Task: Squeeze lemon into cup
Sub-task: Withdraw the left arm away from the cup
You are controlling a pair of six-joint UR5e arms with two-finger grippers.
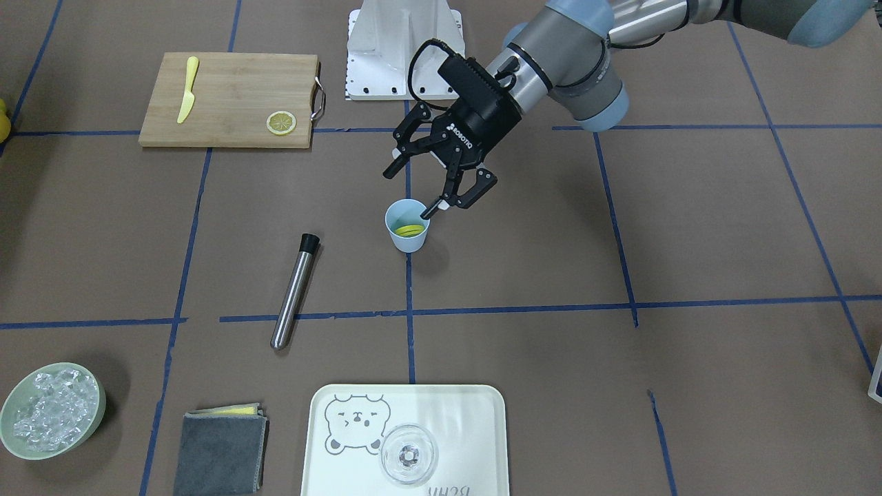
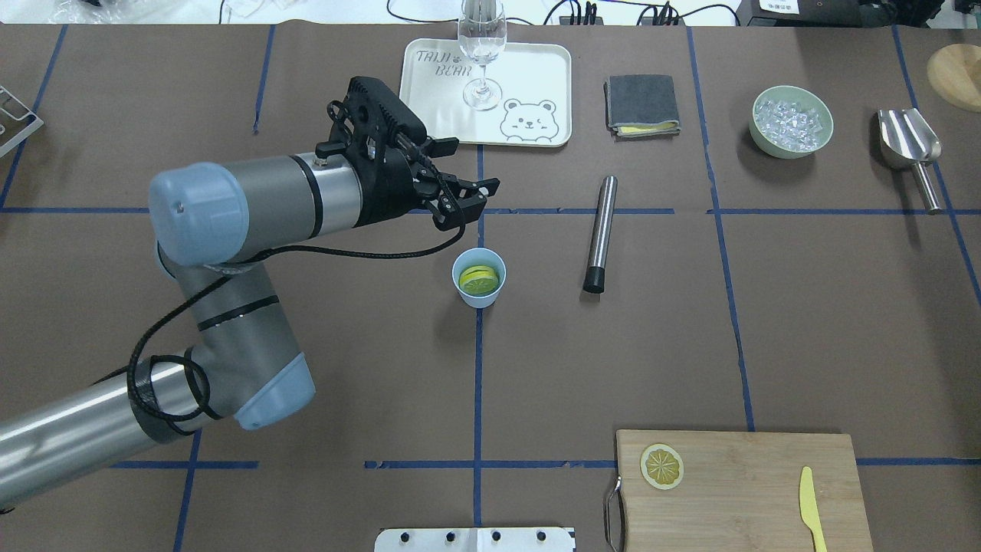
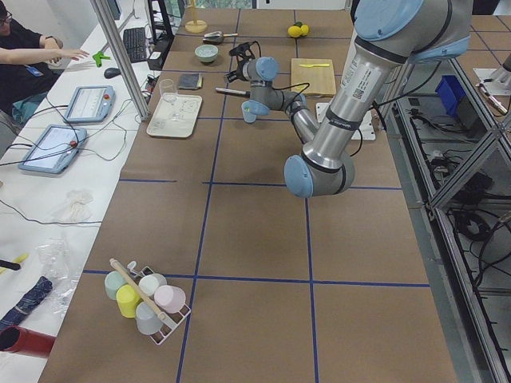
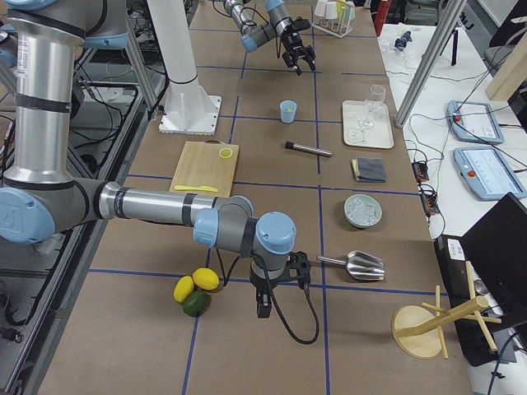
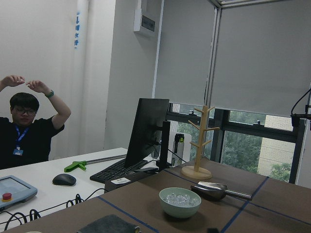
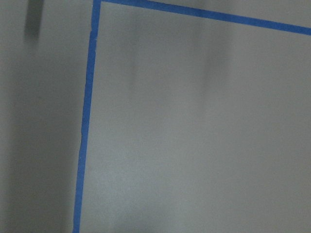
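The light-blue cup (image 1: 410,242) stands upright near the table's middle, also in the overhead view (image 2: 479,300). The yellow lemon (image 1: 409,229) lies inside it, its pale cut face up (image 2: 478,280). My left gripper (image 1: 411,193) is open and empty. It hangs tilted high above and behind the cup's rim, with both fingertips well clear of it; in the overhead view (image 2: 474,184) it is just beyond the cup. My right gripper (image 4: 278,290) shows only in the exterior right view, low over the table near whole lemons; it is open.
A steel cylinder (image 2: 599,234) lies right of the cup. A tray (image 2: 536,69) with a clear glass (image 2: 481,54), a grey cloth (image 2: 642,103), a bowl of ice (image 2: 791,121) and a scoop (image 2: 912,149) sit beyond. A cutting board (image 2: 743,491) holds a thin slice (image 2: 662,465) and a yellow knife (image 2: 811,506).
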